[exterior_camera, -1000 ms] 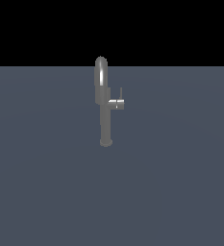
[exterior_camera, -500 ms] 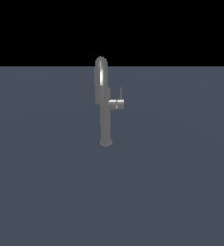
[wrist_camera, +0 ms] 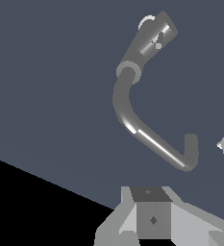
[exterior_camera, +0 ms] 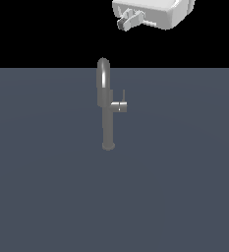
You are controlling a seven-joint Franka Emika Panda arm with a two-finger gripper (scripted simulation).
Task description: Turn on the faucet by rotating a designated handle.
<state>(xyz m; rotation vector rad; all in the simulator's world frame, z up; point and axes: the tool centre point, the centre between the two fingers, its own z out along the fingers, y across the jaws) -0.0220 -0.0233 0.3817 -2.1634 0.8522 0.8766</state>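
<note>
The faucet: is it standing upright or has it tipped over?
Upright. In the exterior view the faucet rises straight from its round base, spout arched on top, the handle jutting sideways toward the exterior view's right.

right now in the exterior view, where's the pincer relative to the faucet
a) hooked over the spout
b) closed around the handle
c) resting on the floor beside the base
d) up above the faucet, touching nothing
d: the pincer hangs at the top edge of the exterior view, well above the faucet and its handle, with clear space between them.
</note>
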